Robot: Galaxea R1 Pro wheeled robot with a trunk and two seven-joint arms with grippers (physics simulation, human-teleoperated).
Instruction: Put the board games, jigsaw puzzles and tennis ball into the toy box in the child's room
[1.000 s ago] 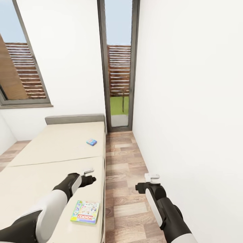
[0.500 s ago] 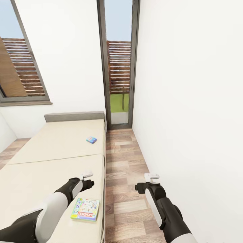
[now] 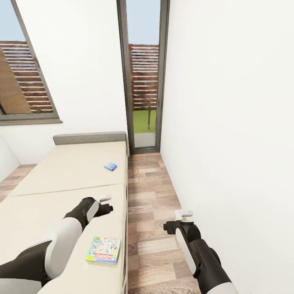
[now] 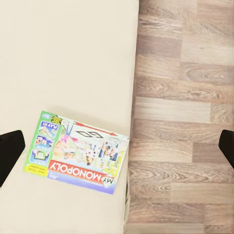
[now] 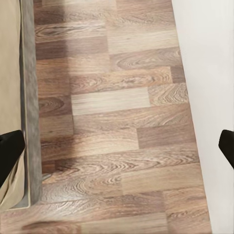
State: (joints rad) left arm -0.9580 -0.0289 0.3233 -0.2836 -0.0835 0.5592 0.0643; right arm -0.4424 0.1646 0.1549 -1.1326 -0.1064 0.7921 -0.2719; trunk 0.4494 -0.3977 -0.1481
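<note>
Raised and forward now, left end effector [image 3: 107, 204] hovers open above the bed [image 3: 61, 171].
Monopoly board game [image 3: 103, 250] lies lower centre-left; small blue game [image 3: 110, 166] mid-frame; right end effector [image 3: 182, 218] open over floor [image 3: 151, 228].

We cannot read the print on the small blue box [image 3: 110, 166] far up the bed [image 3: 61, 171]; the bed's left side runs past the head view's edge.

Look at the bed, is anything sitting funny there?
A little. The Monopoly box lies right by the bed's floor-side edge, turned slightly crooked. The small blue game lies flat farther up. Nothing looks spilled or broken.
</note>
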